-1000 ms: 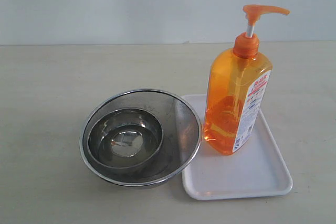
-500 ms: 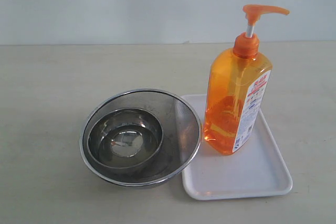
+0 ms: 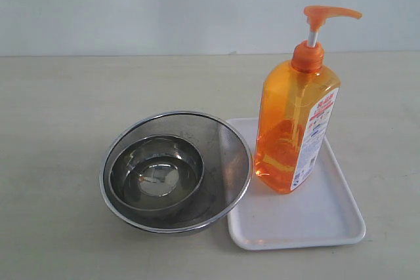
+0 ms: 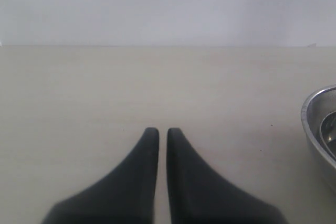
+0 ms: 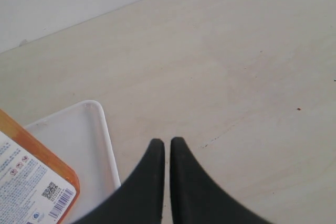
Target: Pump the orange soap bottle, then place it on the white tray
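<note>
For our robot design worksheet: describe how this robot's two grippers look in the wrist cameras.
The left gripper and the right gripper each have two matte black fingers, broad at the base and curving to narrow, rounded tips. The surfaces look smooth and plain; no markings or cables show. The arms themselves are out of view.

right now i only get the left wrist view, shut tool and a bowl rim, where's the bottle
Observer: The bottle stands upright on the tray.
Operator: is the right tool holding it
Observer: No. The right tool is shut on nothing, next to the tray's rim and apart from the bottle.
Operator: and the bowl, anything in it
Observer: A smaller bowl sits nested inside it.
</note>
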`<state>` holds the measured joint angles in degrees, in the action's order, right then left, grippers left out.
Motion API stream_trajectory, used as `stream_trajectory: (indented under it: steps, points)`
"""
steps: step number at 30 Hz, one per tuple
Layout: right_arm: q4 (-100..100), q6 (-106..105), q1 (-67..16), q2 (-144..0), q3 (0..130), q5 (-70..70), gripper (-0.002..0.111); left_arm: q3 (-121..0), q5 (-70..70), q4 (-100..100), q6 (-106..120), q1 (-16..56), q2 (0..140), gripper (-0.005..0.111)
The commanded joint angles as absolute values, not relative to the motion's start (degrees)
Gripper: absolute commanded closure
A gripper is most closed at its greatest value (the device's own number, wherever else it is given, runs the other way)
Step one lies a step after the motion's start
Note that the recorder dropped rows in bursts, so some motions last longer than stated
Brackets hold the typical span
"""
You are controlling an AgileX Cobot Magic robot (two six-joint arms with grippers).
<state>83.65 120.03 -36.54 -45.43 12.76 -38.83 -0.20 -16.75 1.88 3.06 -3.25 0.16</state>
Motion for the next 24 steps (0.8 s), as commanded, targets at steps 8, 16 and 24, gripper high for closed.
stream_trajectory:
  steps: [8,16,24]
  points:
    - [84.1,119.5,-36.7,-45.3,12.6,-39.2,0.108,0.0,-16.3,2.1,2.6,-3.4,0.0,0.102]
    - [84.4,119.9,-36.7,-45.3,12.7,-20.8,0.108,0.0,-16.3,2.1,2.6,-3.4,0.0,0.102]
    - [86.9,119.9,-36.7,-45.3,12.7,-13.8,0.108,0.0,-16.3,2.1,2.6,-3.4,0.0,0.102]
